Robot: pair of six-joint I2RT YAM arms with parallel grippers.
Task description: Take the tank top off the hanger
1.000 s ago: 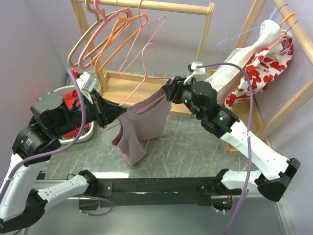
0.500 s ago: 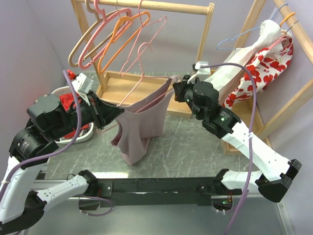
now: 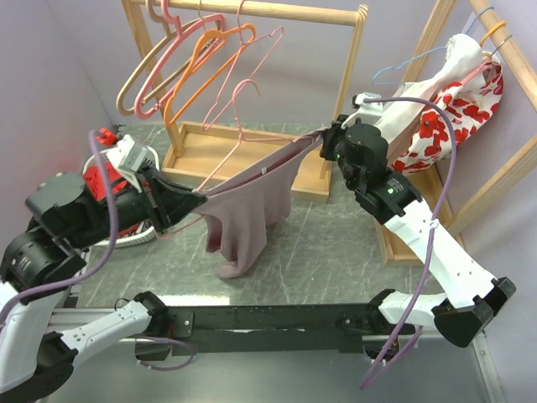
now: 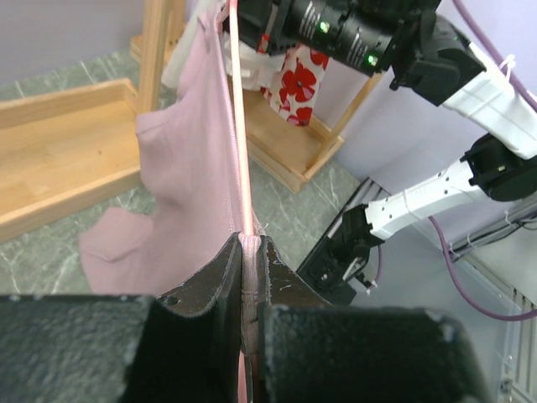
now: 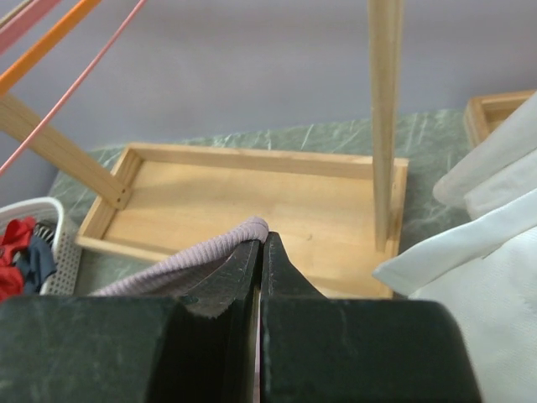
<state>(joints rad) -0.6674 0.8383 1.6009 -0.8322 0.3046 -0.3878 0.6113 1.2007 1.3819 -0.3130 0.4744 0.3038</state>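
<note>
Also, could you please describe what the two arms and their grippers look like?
Both pair white link shells with black joint housings, the left arm and the right arm alike. A lilac cable runs along each. Small green lights glow on the right arm's housings. The fingers are matte black, wedge-shaped.

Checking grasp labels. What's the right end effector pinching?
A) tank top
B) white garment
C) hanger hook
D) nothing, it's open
A: in the right wrist view the right end effector is shut on a ribbed mauve edge of the tank top.
</note>
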